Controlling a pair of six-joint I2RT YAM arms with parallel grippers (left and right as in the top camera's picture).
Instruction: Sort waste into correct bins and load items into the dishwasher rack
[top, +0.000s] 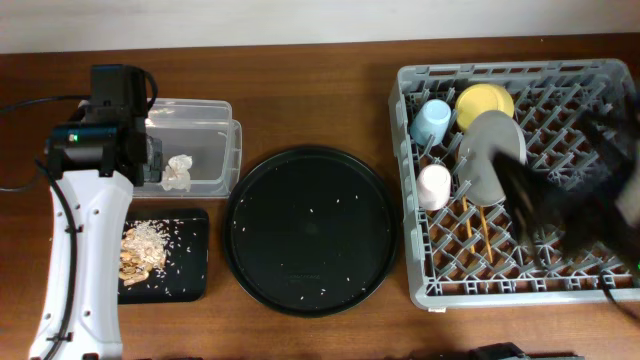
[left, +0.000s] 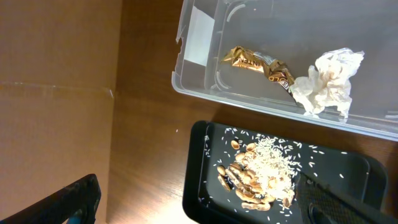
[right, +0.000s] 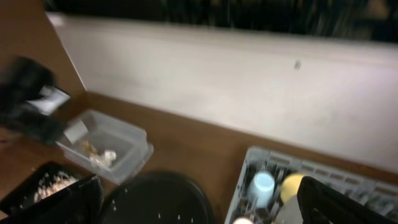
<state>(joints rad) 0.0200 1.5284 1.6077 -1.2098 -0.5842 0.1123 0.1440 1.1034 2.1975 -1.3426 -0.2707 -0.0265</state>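
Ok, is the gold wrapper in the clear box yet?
In. The wrapper lies on the floor of the clear box, beside the crumpled tissue.

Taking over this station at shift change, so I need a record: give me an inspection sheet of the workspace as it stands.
Surface: brown wooden table.
Job's things: wrapper and tissue in the clear box; food scraps in the shallow black tray; blue cup, pink cup, yellow bowl, grey plate and chopsticks in the dishwasher rack.
Clutter: round black tray, only stray rice grains on it.
Grippers: left gripper open, empty, above box and tray; right gripper open, empty, its arm blurred over the rack.
Cables: black cable at the table's left edge; second cable by the rack's near right corner.
Surroundings: pale wall behind the table.
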